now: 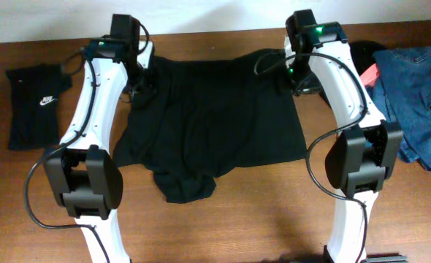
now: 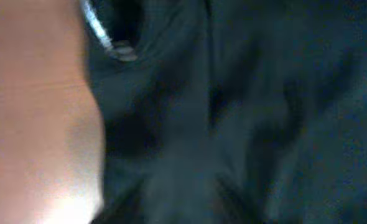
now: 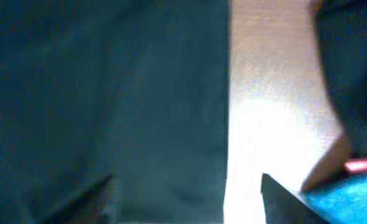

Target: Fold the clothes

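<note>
One black shirt lies spread across table.

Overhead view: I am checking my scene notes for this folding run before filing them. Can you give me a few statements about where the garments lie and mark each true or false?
1. The black shirt lies spread out in the middle of the table. True.
2. The swoosh-marked black piece lies on top of the shirt. False: it lies apart from the shirt, folded, on the left side of the table.
3. The blue denim sits at the right end of the table. True.
4. The coral-pink piece lies at the left end of the table. False: it shows at the right, at the denim's edge.
</note>
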Available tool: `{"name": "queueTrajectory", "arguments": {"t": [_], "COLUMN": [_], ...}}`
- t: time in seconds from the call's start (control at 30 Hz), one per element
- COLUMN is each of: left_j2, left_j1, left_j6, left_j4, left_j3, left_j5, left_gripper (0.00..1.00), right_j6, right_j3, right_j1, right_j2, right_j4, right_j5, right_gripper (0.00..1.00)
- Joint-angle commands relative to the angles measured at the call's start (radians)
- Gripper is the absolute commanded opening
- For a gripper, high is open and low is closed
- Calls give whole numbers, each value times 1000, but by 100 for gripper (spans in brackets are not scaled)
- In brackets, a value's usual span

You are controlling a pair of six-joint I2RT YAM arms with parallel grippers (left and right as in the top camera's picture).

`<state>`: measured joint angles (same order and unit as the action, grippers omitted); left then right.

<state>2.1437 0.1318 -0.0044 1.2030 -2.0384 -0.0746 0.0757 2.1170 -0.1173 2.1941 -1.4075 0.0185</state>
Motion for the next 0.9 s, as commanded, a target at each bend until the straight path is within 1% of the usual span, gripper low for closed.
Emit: {"name": "queueTrajectory", "arguments": {"t": [0.0, 0.03, 0.07, 0.13, 0.23, 0.4, 0.47, 0.57, 0.6, 0.7, 0.87], "left_j2": [-53, -57, -58, -59, -59, -59, -59, -59, -59, -60, -87], "left_j1": [-3, -3, -2, 5, 19, 41, 42, 42, 42, 43, 60], "left_j6": [-11, -11, -11, -10, -7, -8, -16, -80, -86, -86, -86], "left_j4": [79, 108, 142, 210, 301, 370, 384, 386, 390, 428, 436], "left_j3": [-11, -11, -11, -11, -10, -9, -9, -8, -8, -8, -8], "left_j5": [-152, -187, -220, -231, -191, -149, -119, -11, 3, 13, 12], "left_gripper": [1, 1, 1, 1, 1, 1, 1, 1, 1, 1, 1], "right_j6": [7, 7, 7, 7, 5, -78, -95, -95, -95, -95, -95], "right_j3": [10, 10, 10, 10, -8, -54, -73, -104, -111, -139, -174], "right_j1": [6, 6, 6, 6, 4, -14, -27, -42, -43, -48, -48], "right_j2": [-80, -87, -90, -92, -92, -92, -92, -92, -92, -92, -102], "right_j4": [-72, -100, -124, -174, -207, -208, -199, -186, -185, -187, -198], "right_j5": [68, 68, 69, 68, 69, 148, 159, 159, 159, 163, 163], "right_gripper": [32, 14, 4, 4, 4, 4, 4, 4, 4, 4, 4]}}
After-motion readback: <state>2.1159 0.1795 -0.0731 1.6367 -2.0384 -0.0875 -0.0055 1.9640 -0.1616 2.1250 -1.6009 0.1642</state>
